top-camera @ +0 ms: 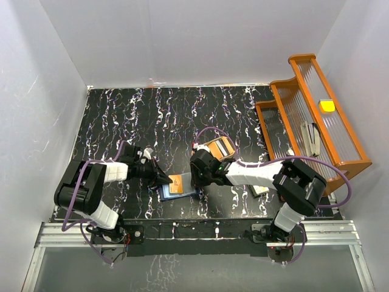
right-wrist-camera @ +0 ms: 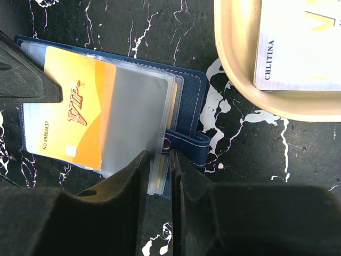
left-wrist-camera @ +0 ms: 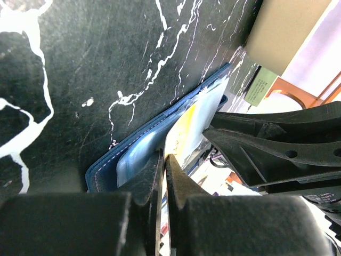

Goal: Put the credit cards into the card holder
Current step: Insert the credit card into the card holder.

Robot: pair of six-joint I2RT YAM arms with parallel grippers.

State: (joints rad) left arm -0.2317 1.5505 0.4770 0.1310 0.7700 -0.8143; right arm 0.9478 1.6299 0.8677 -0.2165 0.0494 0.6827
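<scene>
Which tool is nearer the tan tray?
Right. The right tool pinches the card holder beside the tan tray; the left tool holds the orange card at the holder's far side.

Black white-veined table (top-camera: 121, 115), navy card holder (right-wrist-camera: 193, 85) lying open, tan tray (right-wrist-camera: 230, 64) just beside, orange rack (top-camera: 355, 163) at right

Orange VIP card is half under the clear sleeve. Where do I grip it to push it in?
Grip the orange VIP card by its bare long edge, farthest from the snap tab, coming in low from that side. Its other half lies under the clear sleeve, which the right claw pinches; the left claw pinches the bare edge now.
</scene>
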